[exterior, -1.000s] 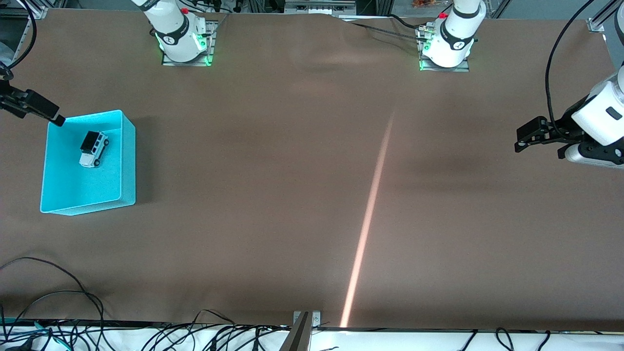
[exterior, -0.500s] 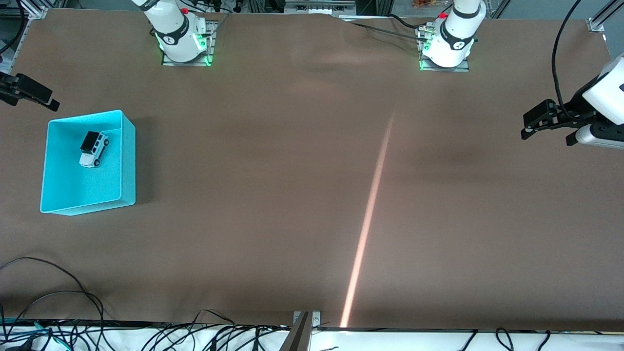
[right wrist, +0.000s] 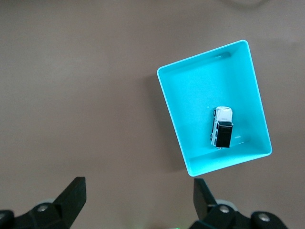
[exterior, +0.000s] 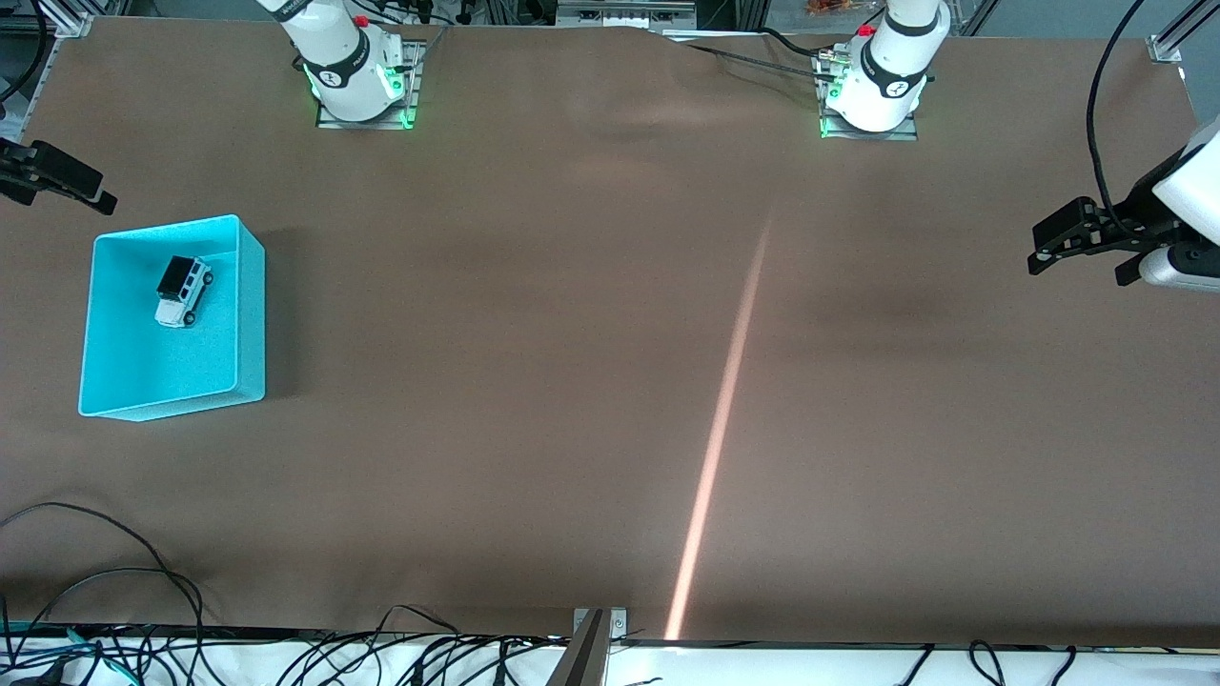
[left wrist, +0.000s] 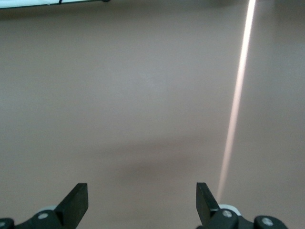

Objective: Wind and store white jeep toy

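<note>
The white jeep toy (exterior: 183, 291) (right wrist: 222, 127), with its black roof up, stands on its wheels inside the cyan bin (exterior: 152, 367) (right wrist: 200, 95) at the right arm's end of the table. My right gripper (exterior: 91, 193) (right wrist: 139, 188) hangs open and empty over the bare table beside the bin, toward the robots' bases. My left gripper (exterior: 1077, 272) (left wrist: 141, 191) hangs open and empty over the bare brown table at the left arm's end, away from the bin.
A thin streak of light (exterior: 724, 400) (left wrist: 236, 105) crosses the brown table cover. Loose black cables (exterior: 95, 572) lie along the table edge nearest the front camera. The two arm bases (exterior: 357, 71) (exterior: 872, 81) stand along the edge farthest from it.
The right gripper has drawn away from the bin's corner toward the table's end. The left gripper has pulled back toward its end of the table. The jeep and bin have not moved.
</note>
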Controlling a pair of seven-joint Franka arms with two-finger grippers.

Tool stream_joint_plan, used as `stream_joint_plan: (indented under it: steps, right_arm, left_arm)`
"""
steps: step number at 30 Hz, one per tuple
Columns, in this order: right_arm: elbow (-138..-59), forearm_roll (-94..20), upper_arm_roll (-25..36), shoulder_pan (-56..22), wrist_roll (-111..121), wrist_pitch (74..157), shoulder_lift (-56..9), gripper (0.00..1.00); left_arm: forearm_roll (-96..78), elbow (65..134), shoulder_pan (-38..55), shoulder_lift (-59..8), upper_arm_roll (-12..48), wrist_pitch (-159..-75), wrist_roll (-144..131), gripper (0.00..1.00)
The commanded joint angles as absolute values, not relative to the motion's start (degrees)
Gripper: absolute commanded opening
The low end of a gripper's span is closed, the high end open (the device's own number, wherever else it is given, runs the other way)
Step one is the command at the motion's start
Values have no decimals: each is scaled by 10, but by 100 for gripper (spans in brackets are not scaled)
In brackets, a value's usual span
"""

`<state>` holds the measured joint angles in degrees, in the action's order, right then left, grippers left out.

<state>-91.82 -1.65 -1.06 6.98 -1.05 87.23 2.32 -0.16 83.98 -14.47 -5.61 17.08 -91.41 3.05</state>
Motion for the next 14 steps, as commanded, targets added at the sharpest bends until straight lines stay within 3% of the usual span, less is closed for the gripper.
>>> stream_joint_plan:
  steps: [1,11,14]
  right_arm:
    - [-899,-24,-13,73,11,852,15,100]
    - [-899,-23,-13,73,11,853,15,100]
    - [-899,-22,-13,73,11,853,15,100]
  left_arm:
    - [-10,846,-139,-49,141,-913,38,100]
    - [-19,851,6,-45,-10,-911,37,100]
    - [-21,851,17,-46,-24,-911,38,100]
